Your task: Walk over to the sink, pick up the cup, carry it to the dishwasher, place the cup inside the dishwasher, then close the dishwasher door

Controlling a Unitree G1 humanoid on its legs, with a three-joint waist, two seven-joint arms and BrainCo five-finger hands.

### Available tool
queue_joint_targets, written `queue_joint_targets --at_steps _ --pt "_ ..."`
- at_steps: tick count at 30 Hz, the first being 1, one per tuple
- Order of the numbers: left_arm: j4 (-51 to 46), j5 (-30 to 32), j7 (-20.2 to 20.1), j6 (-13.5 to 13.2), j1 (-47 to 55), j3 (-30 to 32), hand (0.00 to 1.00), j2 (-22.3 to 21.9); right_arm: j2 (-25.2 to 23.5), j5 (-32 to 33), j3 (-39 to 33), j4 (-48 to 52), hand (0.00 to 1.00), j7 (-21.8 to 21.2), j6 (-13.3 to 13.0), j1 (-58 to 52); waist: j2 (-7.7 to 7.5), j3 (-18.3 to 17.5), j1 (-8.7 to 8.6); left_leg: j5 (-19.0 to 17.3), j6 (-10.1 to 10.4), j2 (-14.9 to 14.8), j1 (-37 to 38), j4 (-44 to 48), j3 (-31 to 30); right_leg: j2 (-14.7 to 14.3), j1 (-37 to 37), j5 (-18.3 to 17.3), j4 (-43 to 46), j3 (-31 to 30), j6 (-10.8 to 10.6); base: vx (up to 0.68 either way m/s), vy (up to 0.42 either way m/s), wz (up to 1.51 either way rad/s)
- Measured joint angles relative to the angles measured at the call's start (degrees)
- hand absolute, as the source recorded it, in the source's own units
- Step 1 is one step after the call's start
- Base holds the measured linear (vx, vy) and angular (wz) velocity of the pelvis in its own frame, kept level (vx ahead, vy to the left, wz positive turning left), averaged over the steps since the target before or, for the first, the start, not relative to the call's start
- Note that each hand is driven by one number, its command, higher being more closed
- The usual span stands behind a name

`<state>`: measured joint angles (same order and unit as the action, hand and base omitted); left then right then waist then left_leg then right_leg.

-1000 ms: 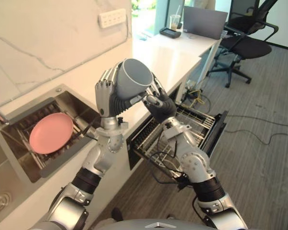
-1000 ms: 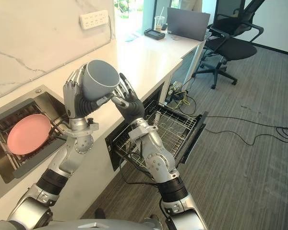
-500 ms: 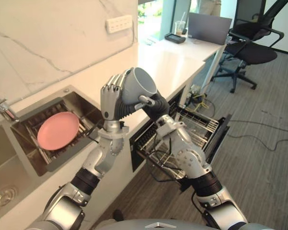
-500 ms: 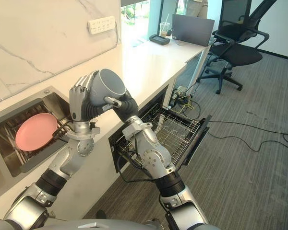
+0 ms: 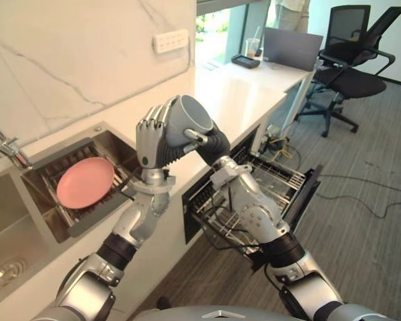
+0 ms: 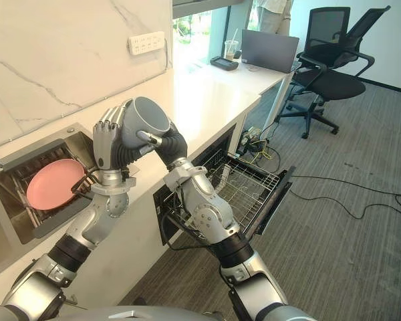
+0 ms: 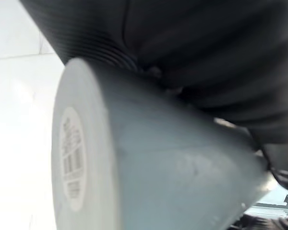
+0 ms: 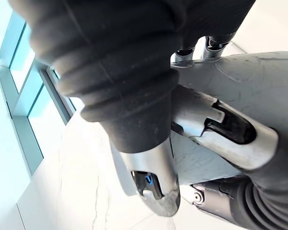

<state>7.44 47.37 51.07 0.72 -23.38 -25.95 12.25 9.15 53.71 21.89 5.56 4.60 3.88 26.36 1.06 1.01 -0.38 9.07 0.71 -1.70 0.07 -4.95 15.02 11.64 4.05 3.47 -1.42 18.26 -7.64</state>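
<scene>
A grey cup (image 5: 187, 119) is held up over the white counter's front edge, tipped so its mouth faces up and to the right. My left hand (image 5: 152, 137) has its fingers curled round the cup's left side. My right hand (image 5: 212, 144) grips from the other side, with its thumb (image 8: 216, 127) pressed on the cup wall (image 8: 259, 79). The left wrist view shows the cup (image 7: 182, 177) close up, with a barcode sticker on its base. The dishwasher (image 5: 301, 194) stands open below and to the right, its wire rack (image 5: 271, 177) pulled out.
A pink plate (image 5: 85, 182) lies in the sink's rack (image 5: 67, 221) on the left, next to a tap (image 5: 7, 144). At the counter's far end are a laptop (image 5: 291, 48) and a drink cup (image 5: 252, 47). A black office chair (image 5: 351, 73) stands beyond, on grey carpet.
The camera has shifted, showing more of the sink. Both hands still hold the cup; the right hand has closed in tighter against it and the cup sits at about the same height.
</scene>
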Motion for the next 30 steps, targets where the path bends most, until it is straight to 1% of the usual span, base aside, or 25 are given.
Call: queue_joint_targets --at_steps 3,5,8,9,11,13,15,16,17,19,21,22,27,29,30 --pt "-0.04 0.0 0.38 0.0 -0.02 -0.05 1.0 0.18 -0.04 -0.07 1.03 0.0 1.0 1.12 -1.67 0.15 0.0 0.0 0.47 0.06 0.09 0.0 -0.21 0.0 -0.53 0.05 0.03 -0.01 0.05 0.39 -0.01 -0.01 -0.004 0.08" --pt "-0.07 0.0 1.18 0.0 -0.02 -0.12 1.0 0.21 -0.2 -0.09 2.06 0.0 1.0 1.94 -3.39 0.24 0.0 0.0 0.67 0.21 0.3 0.01 -0.51 0.0 -1.06 0.09 0.09 -0.01 0.04 1.13 -0.01 -0.01 -0.006 0.11" --pt "-0.11 0.01 1.32 0.0 -0.01 -0.25 1.0 0.31 -0.26 -0.1 2.42 0.0 1.0 2.31 -4.15 0.24 0.0 0.0 1.25 0.24 0.35 -0.04 -0.56 0.0 -1.18 0.05 0.1 0.0 0.05 1.24 -0.01 0.0 -0.004 0.02" --pt "-0.14 0.01 1.41 0.0 0.0 -0.34 0.0 0.65 -0.33 -0.1 2.62 0.0 1.0 2.51 -4.42 0.24 0.0 0.0 1.34 0.24 0.35 -0.05 -0.57 0.0 -1.21 0.04 0.09 0.0 0.04 1.25 -0.01 0.0 0.0 0.0" --pt "-0.14 0.02 1.48 -0.02 0.11 -1.08 0.0 1.23 -0.77 -0.1 2.82 0.0 1.0 3.51 -5.49 0.24 0.01 0.0 1.35 0.24 0.35 -0.05 -0.58 0.0 -1.22 0.04 0.09 0.0 0.03 1.26 -0.01 0.0 0.0 0.0" --pt "-0.16 0.11 1.99 -0.8 1.22 -2.09 0.0 1.3 -1.89 -0.12 2.61 -0.1 1.0 5.22 -7.86 0.27 0.01 0.0 1.36 0.23 0.36 -0.04 -0.59 0.0 -1.22 0.03 0.08 0.01 -0.05 1.26 0.0 0.0 0.0 0.0" --pt "-0.18 0.08 2.46 -1.05 2.0 -2.77 0.0 1.28 -1.98 -0.65 2.81 -0.18 1.0 6.64 -9.17 0.28 0.02 0.0 1.38 0.19 0.42 -0.03 -0.59 0.0 -1.21 0.02 0.08 0.06 -0.09 1.26 0.06 0.0 0.0 0.0" --pt "-0.16 0.03 2.47 -1.05 2.19 -2.78 0.0 1.16 -2.12 -2.5 3.21 -0.34 1.0 7.63 -9.98 0.28 0.02 0.0 1.38 0.19 0.42 -0.06 -0.59 0.0 -1.21 -0.01 0.08 0.06 -0.1 1.26 0.06 0.0 0.0 0.0" --pt "-0.13 0.03 2.46 -1.05 2.21 -2.8 0.0 1.2 -2.17 -3.04 3.37 -0.34 1.0 8.23 -10.25 0.29 0.03 -0.01 1.35 0.18 0.43 -0.08 -0.59 0.0 -1.21 -0.02 0.08 0.05 -0.11 1.25 0.06 0.0 0.0 0.0" --pt "-0.13 0.04 2.46 -1.05 2.24 -2.93 0.0 1.21 -2.95 -7.92 3.5 -0.34 1.0 10.65 -11.69 0.29 0.05 0.0 1.33 0.17 0.45 -0.12 -0.59 0.0 -1.2 -0.05 0.07 0.05 -0.11 1.25 0.06 0.0 0.0 0.0" --pt "-0.13 0.04 2.45 -1.05 2.29 -3.21 0.0 1.25 -3.28 -10.51 3.47 -0.36 1.0 12.04 -12.48 0.29 0.06 0.0 1.33 0.16 0.46 -0.11 -0.59 0.0 -1.2 -0.05 0.07 0.05 -0.12 1.25 0.06 0.0 0.0 0.0" --pt "-0.14 0.09 2.45 -1.06 2.55 -3.53 0.0 1.26 -3.7 -12.64 3.3 -0.44 1.0 13.53 -13.09 0.3 0.06 0.0 1.3 0.16 0.46 -0.1 -0.59 0.0 -1.19 -0.04 0.07 0.05 -0.12 1.25 0.06 0.0 0.0 0.0" --pt "-0.12 0.39 2.42 -1.09 4.02 -6.19 0.0 1.34 -4.39 -13.61 2.12 -3.08 1.0 17.65 -14.99 2.5 0.23 0.03 1.11 0.16 0.46 -0.09 -0.59 0.0 -1.14 -0.03 0.04 0.04 -0.13 1.2 0.04 0.0 0.0 0.0" --pt "-0.14 1.95 2.42 -1.14 4.65 -8.05 0.0 1.25 -4.59 -14.0 0.36 -3.12 1.0 20.02 -16.68 3.8 0.27 0.01 1.21 0.16 0.45 -0.1 -0.59 0.01 -1.12 -0.03 0.05 0.01 -0.13 1.2 0.01 0.0 0.0 0.0" --pt "-0.12 2.31 2.28 -1.17 4.67 -8.33 0.0 1.31 -4.75 -14.64 -0.09 -3.12 1.0 20.43 -17.26 3.8 0.29 0.0 1.21 0.16 0.45 -0.1 -0.59 0.01 -1.11 -0.03 0.05 0.02 -0.13 1.2 0.01 0.0 0.0 0.0"
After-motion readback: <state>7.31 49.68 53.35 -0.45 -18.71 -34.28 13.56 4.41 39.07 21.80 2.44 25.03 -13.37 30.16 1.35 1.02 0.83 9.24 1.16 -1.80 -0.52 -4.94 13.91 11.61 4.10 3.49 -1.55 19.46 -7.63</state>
